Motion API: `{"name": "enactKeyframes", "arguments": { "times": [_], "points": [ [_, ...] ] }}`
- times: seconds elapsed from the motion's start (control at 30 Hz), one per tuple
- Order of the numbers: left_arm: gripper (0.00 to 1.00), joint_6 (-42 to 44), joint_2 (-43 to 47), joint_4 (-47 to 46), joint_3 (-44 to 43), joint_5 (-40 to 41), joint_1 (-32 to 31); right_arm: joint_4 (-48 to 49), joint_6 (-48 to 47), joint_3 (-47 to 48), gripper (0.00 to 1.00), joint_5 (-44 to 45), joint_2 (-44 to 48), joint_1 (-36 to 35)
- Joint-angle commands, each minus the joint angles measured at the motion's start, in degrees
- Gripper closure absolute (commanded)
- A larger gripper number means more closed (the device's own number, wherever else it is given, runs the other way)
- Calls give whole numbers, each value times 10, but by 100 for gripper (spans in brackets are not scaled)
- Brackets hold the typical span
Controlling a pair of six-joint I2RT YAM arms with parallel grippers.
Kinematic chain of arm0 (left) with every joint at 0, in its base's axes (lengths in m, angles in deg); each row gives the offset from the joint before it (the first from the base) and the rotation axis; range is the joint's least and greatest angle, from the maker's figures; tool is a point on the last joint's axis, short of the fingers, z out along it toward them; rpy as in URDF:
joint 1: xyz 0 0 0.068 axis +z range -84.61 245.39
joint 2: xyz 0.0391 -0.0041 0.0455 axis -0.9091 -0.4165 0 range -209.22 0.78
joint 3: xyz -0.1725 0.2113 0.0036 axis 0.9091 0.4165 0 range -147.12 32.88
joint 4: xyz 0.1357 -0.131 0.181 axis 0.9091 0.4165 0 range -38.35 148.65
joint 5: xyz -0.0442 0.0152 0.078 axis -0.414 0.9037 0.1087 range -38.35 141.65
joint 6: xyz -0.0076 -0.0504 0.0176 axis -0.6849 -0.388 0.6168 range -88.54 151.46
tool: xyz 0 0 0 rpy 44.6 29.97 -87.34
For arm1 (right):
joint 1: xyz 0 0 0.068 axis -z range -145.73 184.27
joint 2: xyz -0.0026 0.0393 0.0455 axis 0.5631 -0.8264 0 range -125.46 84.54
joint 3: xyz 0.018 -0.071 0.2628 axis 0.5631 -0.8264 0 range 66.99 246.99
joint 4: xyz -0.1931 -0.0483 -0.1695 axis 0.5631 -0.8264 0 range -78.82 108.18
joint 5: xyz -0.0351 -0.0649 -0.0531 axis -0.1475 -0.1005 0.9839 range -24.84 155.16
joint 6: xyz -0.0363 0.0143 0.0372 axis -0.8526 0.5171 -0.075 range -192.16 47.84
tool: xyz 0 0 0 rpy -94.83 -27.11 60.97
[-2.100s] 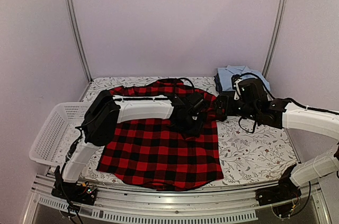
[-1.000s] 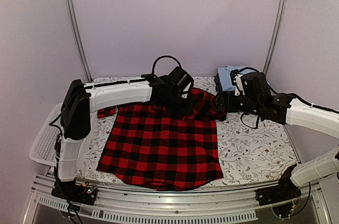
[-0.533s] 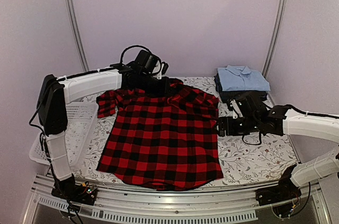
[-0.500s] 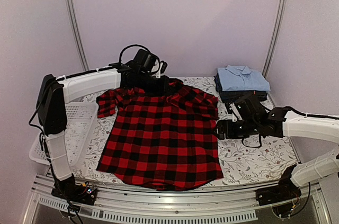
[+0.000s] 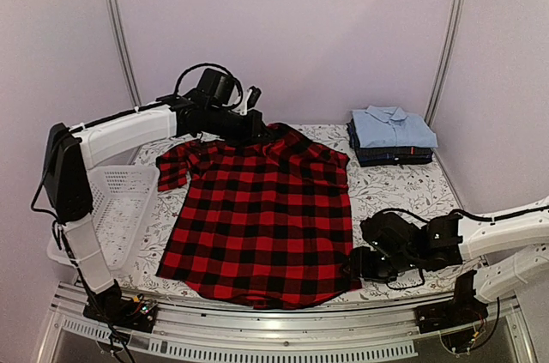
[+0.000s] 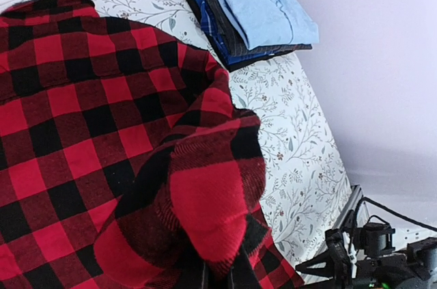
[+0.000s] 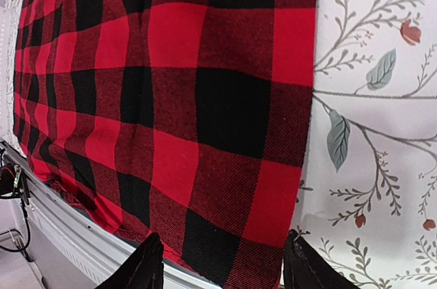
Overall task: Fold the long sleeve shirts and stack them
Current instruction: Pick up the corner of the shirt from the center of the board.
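The red-and-black checked long sleeve shirt (image 5: 266, 217) lies spread flat across the middle of the table, hem toward the near edge. My left gripper (image 5: 255, 127) is shut on its right sleeve, held up above the shirt, and a bunched fold of red cloth (image 6: 212, 221) rises out of the jaws (image 6: 218, 272). My right gripper (image 5: 353, 264) lies low at the shirt's near right hem corner (image 7: 273, 234). Its jaws (image 7: 222, 265) are open and straddle that corner without pinching it. A stack of folded shirts (image 5: 390, 136), light blue on top of dark ones, sits at the back right.
A white mesh basket (image 5: 103, 208) stands at the table's left side, next to the shirt's left sleeve (image 5: 171, 166). The floral tablecloth (image 5: 403, 200) shows bare between the shirt and the stack. The metal rail of the near edge (image 7: 82, 241) runs just below the hem.
My left gripper has lifted the right sleeve up and to the left, over the shirt. My right arm has swung from the right shoulder down to the near hem corner, its jaws narrowing.
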State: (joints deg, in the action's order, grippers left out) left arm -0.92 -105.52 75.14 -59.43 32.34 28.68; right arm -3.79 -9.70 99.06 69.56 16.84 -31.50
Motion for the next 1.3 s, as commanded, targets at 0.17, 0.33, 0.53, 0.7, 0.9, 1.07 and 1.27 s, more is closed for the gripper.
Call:
{"name": "enactKeyframes", "arguments": {
  "times": [0.17, 0.33, 0.53, 0.7, 0.9, 1.07, 1.27],
  "points": [
    [100, -3, 71, 7, 38, -18, 16, -25, 163, -7, 46, 59, -39, -77],
    [100, 6, 78, 21, 33, -23, 21, -30, 214, -14, 46, 75, -47, -99],
    [100, 15, 81, 38, 23, -27, 34, 2, 234, -7, 53, 98, -54, -99],
    [100, 18, 90, 49, 18, -28, 53, -4, 236, 21, 73, 108, -82, -100],
    [100, 27, 98, 66, 19, -36, 80, -73, 218, 111, 100, 127, -145, -112],
    [100, 30, 111, 71, 32, -41, 115, -154, 164, 236, 100, 143, -224, -132],
    [100, 41, 96, 103, 18, -52, 171, -183, 54, 370, 100, 124, -340, -150]
  ]
}}
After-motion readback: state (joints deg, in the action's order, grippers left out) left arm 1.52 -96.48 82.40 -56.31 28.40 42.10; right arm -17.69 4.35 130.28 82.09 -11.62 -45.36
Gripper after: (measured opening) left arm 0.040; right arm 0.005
